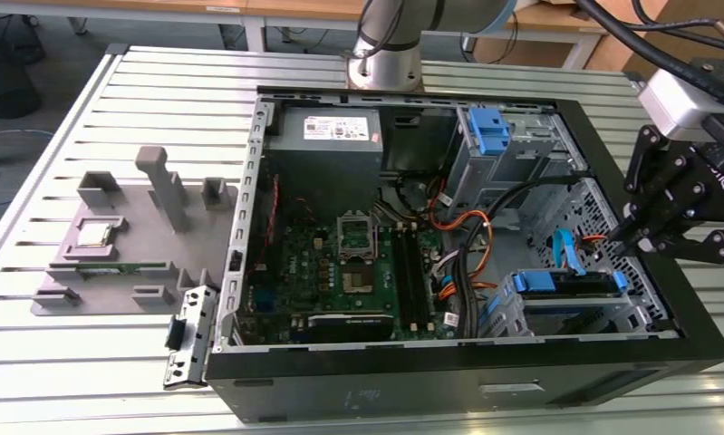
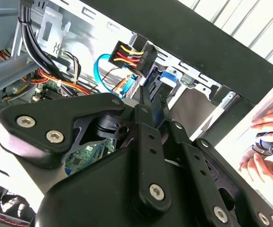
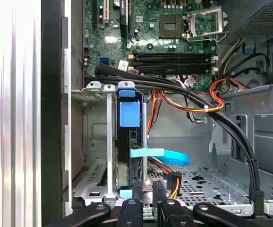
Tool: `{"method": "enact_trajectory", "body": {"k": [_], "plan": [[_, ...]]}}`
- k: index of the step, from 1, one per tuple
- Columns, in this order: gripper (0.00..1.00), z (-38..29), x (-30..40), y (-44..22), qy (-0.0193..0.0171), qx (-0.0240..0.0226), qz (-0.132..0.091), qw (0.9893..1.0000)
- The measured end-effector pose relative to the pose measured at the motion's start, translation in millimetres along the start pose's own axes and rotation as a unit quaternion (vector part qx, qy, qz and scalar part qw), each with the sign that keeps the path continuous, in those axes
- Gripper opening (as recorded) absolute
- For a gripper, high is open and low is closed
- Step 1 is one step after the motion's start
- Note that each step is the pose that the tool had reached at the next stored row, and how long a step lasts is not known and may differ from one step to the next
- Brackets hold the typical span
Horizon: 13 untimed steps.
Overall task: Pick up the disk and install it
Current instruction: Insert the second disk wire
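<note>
The black, angular gripper (image 3: 147, 188) hung near the grey sheet-metal drive cage (image 3: 109, 142), its slim jaws drawn almost together on nothing. The disk (image 3: 129, 115), flat and framed in blue plastic, sat slotted in that cage.

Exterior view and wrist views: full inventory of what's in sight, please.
computer case: one, black, open, on the table.
table: one, silver slotted metal, under everything.
disk: one, dark with blue carrier frame, standing in the drive cage nearest the robot hand.
blue carrier: one more, in the cage beside the power supply.
power supply: one, grey, case end toward the arm's base.
motherboard: one, green, case floor.
cables: several, black, orange, red, yellow, blue, across the case.
fixture: one, grey, on the table at the exterior view's left.
person's hands: two, outside the case wall.
arm: one, grey, base beyond the case.
robot hand: one, black, over the drive cage by the disk.
</note>
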<state>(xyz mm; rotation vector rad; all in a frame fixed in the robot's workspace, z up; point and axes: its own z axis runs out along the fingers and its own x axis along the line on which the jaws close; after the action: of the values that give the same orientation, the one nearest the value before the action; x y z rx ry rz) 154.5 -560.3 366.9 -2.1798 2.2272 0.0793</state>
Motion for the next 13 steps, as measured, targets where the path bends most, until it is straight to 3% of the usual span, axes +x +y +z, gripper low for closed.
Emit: {"method": "enact_trajectory", "body": {"k": [13], "plan": [[0.23,1.5,-0.1,-2.0,-0.0002,0.0000,0.000,1.0000]]}}
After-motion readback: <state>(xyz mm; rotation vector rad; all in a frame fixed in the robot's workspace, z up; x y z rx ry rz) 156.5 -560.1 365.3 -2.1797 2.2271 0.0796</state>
